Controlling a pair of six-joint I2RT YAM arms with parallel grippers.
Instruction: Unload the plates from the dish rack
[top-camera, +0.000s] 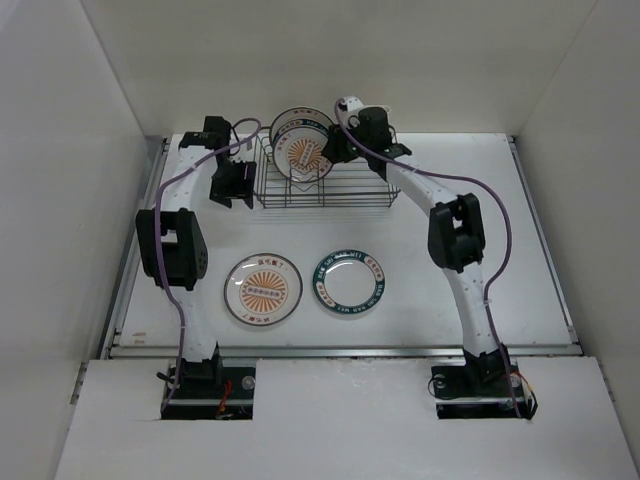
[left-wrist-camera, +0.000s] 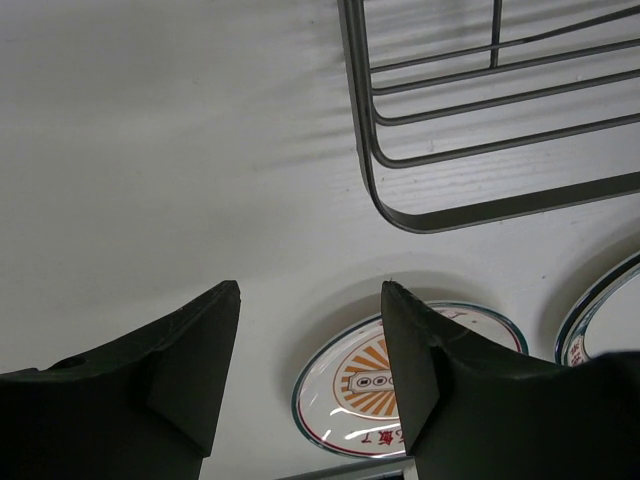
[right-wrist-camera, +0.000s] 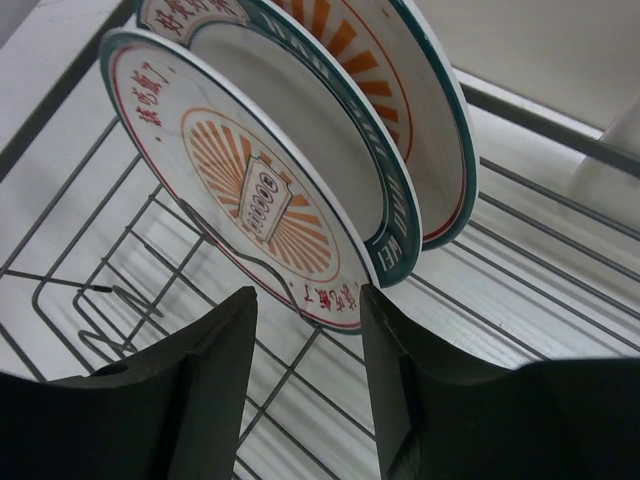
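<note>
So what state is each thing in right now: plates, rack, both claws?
Dark wire dish rack: holding three plates.
Front sunburst plate in rack: upright, not yet gripped.
Middle teal-banded plate in rack: upright.
Sunburst plate on white table: lying flat.
Teal-rimmed plate on table: lying flat.
Left gripper: open, empty.
Right gripper: open.

On the white worktop (top-camera: 450, 300), a white plate (top-camera: 263, 288) with an orange sunburst centre, red characters and a thin teal edge is seen. Beside it lies a white-centred plate (top-camera: 349, 281) ringed by a dark teal band with pale lettering. The dish rack (top-camera: 325, 195) is of dark grey wire. In it, the front plate (right-wrist-camera: 260, 200) is marked with an orange sunburst, a thin red ring, red characters and a teal edge. The middle plate (right-wrist-camera: 425, 120) is banded in dark teal with white lettering around a white centre. The left fingers (left-wrist-camera: 190, 370) and right fingers (right-wrist-camera: 210, 380) are black.
</note>
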